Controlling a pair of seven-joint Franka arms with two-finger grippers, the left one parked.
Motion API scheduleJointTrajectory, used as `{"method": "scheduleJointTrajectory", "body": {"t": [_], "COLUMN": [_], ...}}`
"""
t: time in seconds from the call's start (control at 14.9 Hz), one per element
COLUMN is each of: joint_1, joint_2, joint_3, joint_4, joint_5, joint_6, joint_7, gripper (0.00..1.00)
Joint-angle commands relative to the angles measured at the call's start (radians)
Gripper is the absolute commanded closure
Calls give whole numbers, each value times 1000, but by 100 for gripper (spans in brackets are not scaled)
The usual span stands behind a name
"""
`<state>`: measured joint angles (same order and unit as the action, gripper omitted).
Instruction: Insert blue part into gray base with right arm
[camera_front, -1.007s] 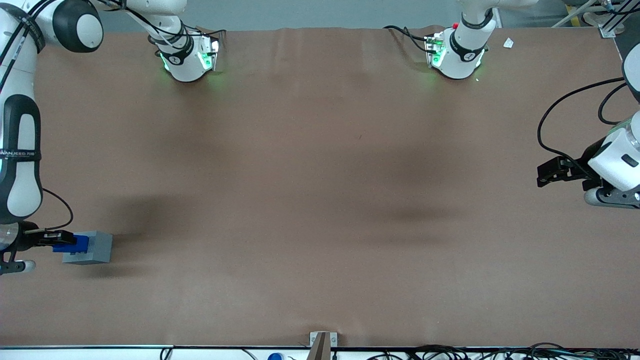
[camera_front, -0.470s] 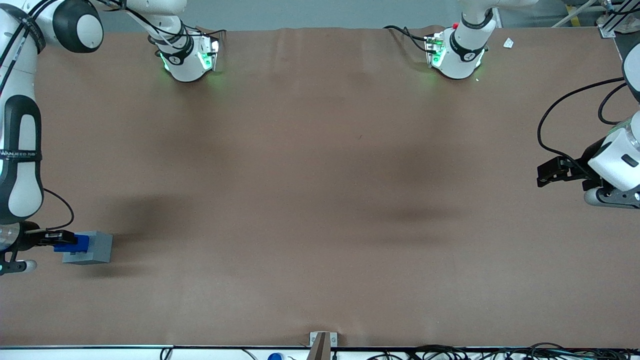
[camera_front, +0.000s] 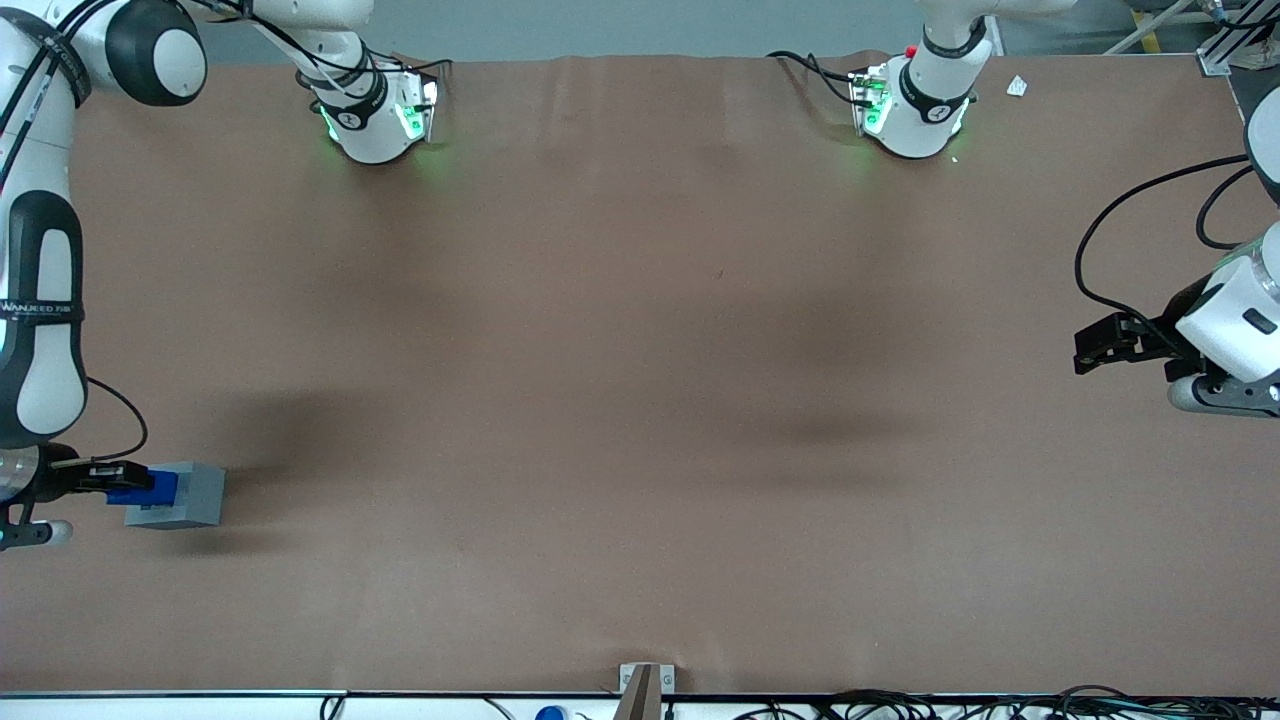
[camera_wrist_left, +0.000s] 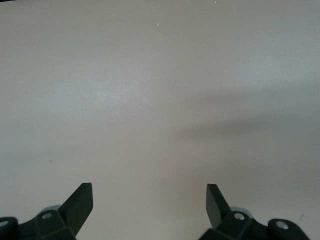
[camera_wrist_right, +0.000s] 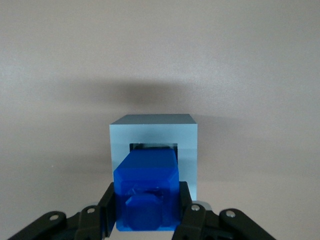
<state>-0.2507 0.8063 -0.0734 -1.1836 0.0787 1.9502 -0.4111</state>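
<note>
The gray base (camera_front: 190, 496) stands on the brown table at the working arm's end, near the front camera. My right gripper (camera_front: 128, 482) is shut on the blue part (camera_front: 145, 487), holding it against the base's top face. In the right wrist view the blue part (camera_wrist_right: 147, 187) sits between the black fingers (camera_wrist_right: 107, 210), its leading end at the mouth of the square socket in the gray base (camera_wrist_right: 153, 131). How deep it reaches into the socket is hidden by the part itself.
The brown table (camera_front: 640, 380) is bare around the base. Both arm bases (camera_front: 375, 110) stand at the table's edge farthest from the front camera. A small bracket (camera_front: 645, 685) sits at the nearest edge.
</note>
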Motion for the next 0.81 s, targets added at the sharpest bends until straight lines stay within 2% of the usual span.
{"method": "scheduleJointTrajectory", "body": {"t": [0.0,0.54,0.6,0.67,0.74], "joint_1": [-13,-15,-15,-13,-13], "joint_2": [4,22,22,22,22], "joint_3": [11,12,12,12,14], "joint_4": [-10,-10,-10,-10,-10], "joint_5": [3,4,4,6,10], "joint_6": [19,50,49,49,49], "joint_7": [9,9,12,15,37], "gripper": [100,99,92,62,16]}}
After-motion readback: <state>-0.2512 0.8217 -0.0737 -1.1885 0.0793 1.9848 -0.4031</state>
